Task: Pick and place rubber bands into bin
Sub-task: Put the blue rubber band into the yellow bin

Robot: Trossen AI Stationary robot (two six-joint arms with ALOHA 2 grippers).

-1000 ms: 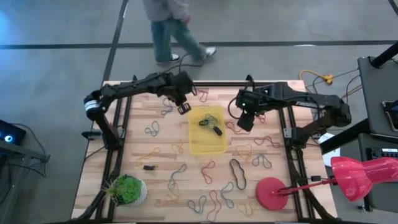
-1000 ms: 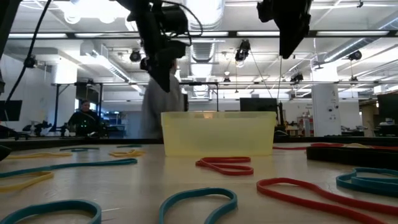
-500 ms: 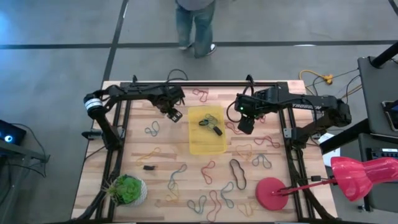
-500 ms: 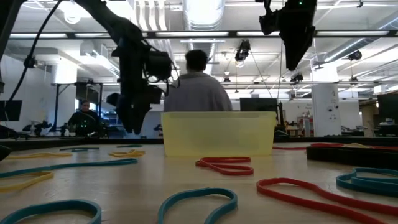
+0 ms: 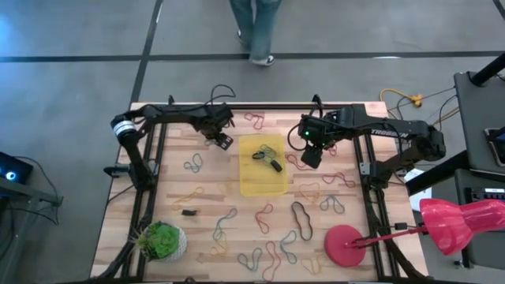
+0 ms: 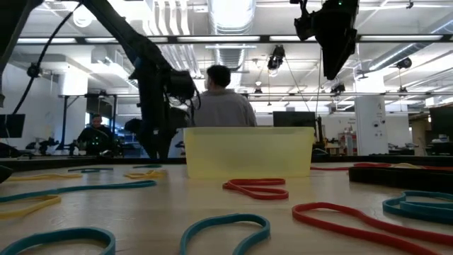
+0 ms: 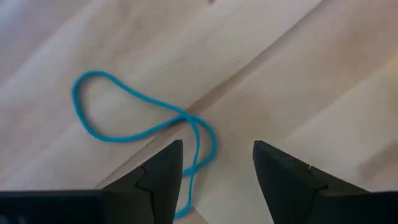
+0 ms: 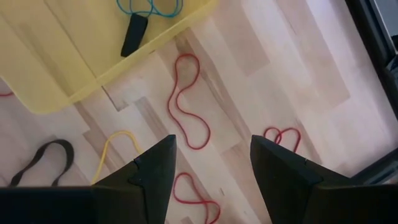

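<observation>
The left gripper [image 5: 223,141] is held open just left of the bin [image 5: 263,183], above a blue band [image 7: 134,124]. The right gripper [image 5: 311,155], also open and empty, is held just right of the bin, which holds a few bands [image 5: 267,157].

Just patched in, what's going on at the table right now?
Both arms are clearing rubber bands into the yellow bin, which already holds a few. The left gripper is open and empty, beside the bin's far left corner, over a blue rubber band on the table. The right gripper hangs open off the bin's right side above a red rubber band. Many bands remain scattered on the wooden table.
</observation>
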